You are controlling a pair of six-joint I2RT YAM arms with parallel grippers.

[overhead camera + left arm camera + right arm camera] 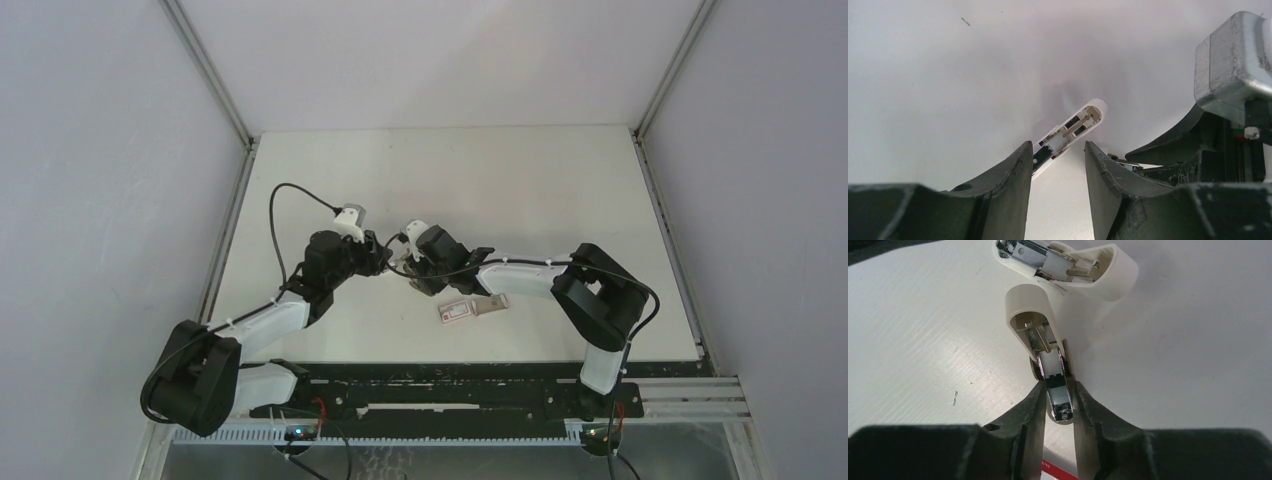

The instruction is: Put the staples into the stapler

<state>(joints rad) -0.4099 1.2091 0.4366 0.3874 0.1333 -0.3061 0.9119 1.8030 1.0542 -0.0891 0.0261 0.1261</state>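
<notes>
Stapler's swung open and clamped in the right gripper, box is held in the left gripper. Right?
Wrong on the box: it lies on the table beside the right arm, not in the left gripper, as the top view shows. The stapler is swung open and clamped in the right gripper.

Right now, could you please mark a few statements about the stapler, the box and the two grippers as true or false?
1. The right gripper has its jaws shut on the stapler. True.
2. The stapler is folded closed. False: it is swung open, and its metal inside shows.
3. The red-and-white box lies on the table. True.
4. The left gripper holds the box. False: its jaws stand apart near the stapler, and the box lies free.
</notes>
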